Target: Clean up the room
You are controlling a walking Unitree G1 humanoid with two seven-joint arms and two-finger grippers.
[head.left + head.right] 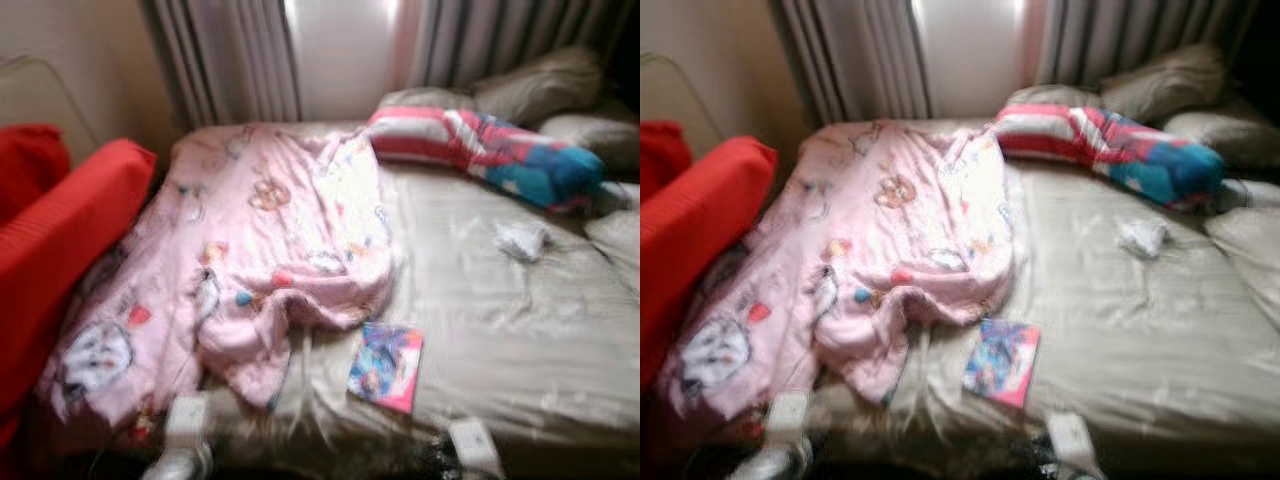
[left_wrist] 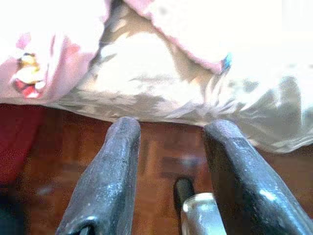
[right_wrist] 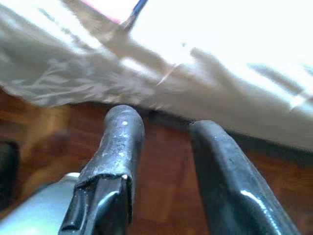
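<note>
Left wrist view: unclenched left gripper (image 2: 168, 147) below bed (image 1: 520, 330) edge.

You've got the blanket (image 1: 250, 250) heaped on the bed's (image 1: 500, 330) left half, book (image 1: 386, 366) at its near edge, long pillow (image 1: 490, 150) behind, chair (image 1: 60, 240) left.

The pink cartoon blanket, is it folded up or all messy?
Messy: the pink cartoon blanket lies crumpled across the beige bed sheet, one end spilling off the edge.

Rumpled pink blanket (image 1: 250, 250) and colourful book (image 1: 386, 366) on bed (image 1: 500, 320)
</note>
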